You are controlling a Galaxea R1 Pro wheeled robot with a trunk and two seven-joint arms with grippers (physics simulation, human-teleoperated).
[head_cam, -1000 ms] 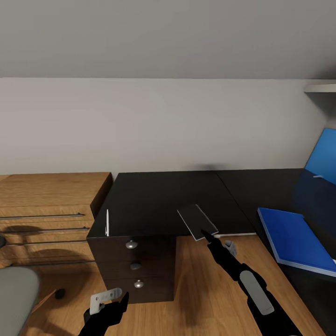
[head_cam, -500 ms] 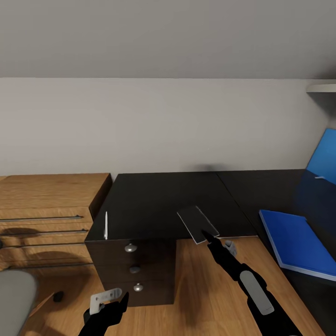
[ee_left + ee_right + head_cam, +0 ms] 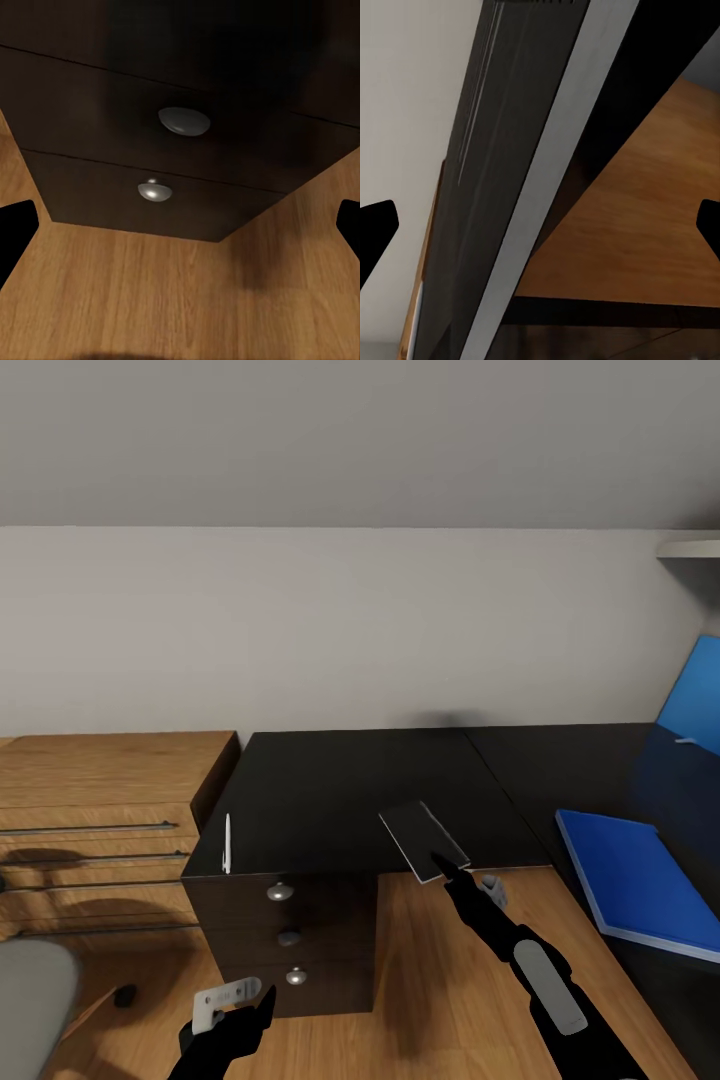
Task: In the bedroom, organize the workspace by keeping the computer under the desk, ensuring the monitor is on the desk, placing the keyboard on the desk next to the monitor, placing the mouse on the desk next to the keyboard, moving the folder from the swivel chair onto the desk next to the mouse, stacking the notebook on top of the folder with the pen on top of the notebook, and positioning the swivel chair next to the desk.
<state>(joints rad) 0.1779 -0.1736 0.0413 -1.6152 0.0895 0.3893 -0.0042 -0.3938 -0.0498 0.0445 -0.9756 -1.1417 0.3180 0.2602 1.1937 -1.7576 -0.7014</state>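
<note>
— Dark grey with a pale edge: where is the notebook point(image 3: 422, 838) sitting?

— It is lying on the desk with its near corner jutting past the front edge, near the inner corner of the glossy black top. My right gripper point(image 3: 447, 867) is open around its near corner. In the right wrist view the notebook point(image 3: 510, 225) is running edge-on between my fingers point(image 3: 375, 232).

— And the other task items?

— The pen point(image 3: 227, 842) is lying on the desk at its front left corner, well apart from the notebook. The folder point(image 3: 635, 880) is lying flat on the right wing of the desk. A grey seat of the swivel chair point(image 3: 30, 1000) is showing at the lower left, on the wood floor point(image 3: 420, 980).

— Left arm?

— My left gripper point(image 3: 240, 1010) is hovering low in front of the drawer unit point(image 3: 285, 940), fingers spread wide with nothing between them. The left wrist view is looking at two round silver knobs point(image 3: 183, 121).

— Surroundings?

— A light-wood cabinet point(image 3: 100, 800) is standing just beside the desk's left end. A small black lump point(image 3: 125, 994) is lying on the floor near the chair; I cannot tell what it is.
</note>
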